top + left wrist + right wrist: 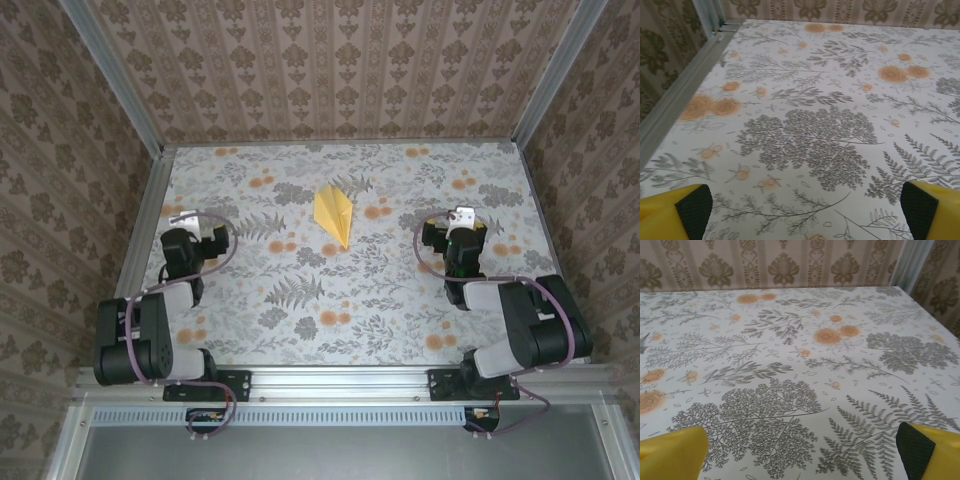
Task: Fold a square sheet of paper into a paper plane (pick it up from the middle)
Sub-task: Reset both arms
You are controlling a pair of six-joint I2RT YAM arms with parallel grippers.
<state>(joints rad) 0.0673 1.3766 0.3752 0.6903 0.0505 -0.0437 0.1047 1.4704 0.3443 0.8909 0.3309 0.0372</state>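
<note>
Yellow-orange paper plane (pixel 335 214), creased pointed dart, lies between left fingers (pixel 692 210) and right fingers (pixel 920 450). Both wide apart, empty.

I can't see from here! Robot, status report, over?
Left claw open, empty. Right claw same. Paper plane lies folded, centre. Nothing blocking it.

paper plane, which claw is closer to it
Right, by a little. The right claw sits off the paper plane's right side; the left claw is farther off its left side. Neither touches it.
</note>
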